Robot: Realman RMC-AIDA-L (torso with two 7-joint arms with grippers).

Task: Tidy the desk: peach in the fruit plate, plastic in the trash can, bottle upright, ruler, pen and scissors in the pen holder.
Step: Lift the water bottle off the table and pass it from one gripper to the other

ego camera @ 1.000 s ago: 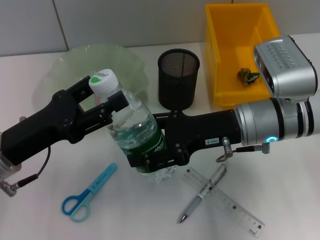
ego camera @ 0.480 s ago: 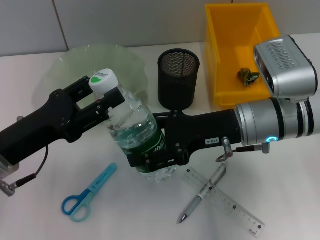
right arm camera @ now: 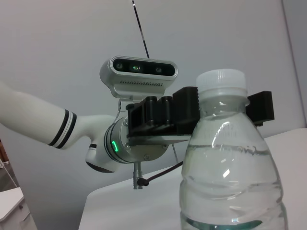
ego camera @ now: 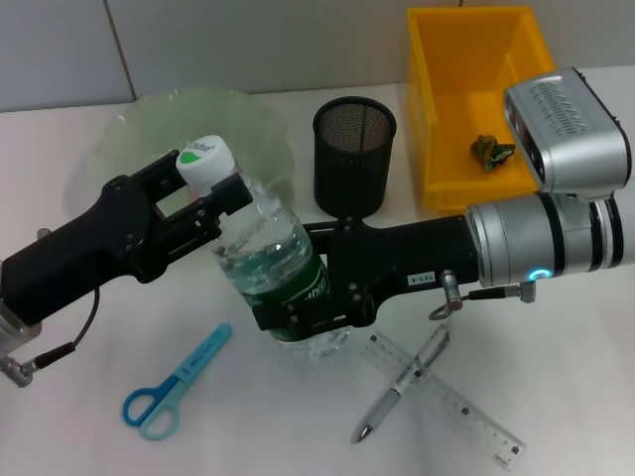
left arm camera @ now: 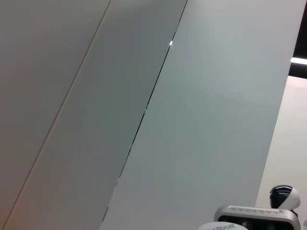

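Note:
A clear water bottle (ego camera: 273, 258) with a white cap and green label is held about upright above the table's middle; it also shows in the right wrist view (right arm camera: 225, 163). My right gripper (ego camera: 303, 322) is shut on its lower body. My left gripper (ego camera: 213, 188) is closing on its neck just under the cap, with one finger (right arm camera: 184, 110) on each side. Blue scissors (ego camera: 179, 382), a silver pen (ego camera: 402, 387) and a clear ruler (ego camera: 466, 412) lie on the table in front. The black mesh pen holder (ego camera: 354, 154) stands behind. Crumpled plastic (ego camera: 492, 151) lies in the yellow bin (ego camera: 437, 119). No peach shows.
The green glass fruit plate (ego camera: 129, 129) sits at the back left, partly behind my left arm. The pen lies across the ruler. The left wrist view shows mostly wall, with the right arm's wrist camera (left arm camera: 259, 213) at one edge.
My left gripper closed slightly. The bottle and my right gripper have stayed in place.

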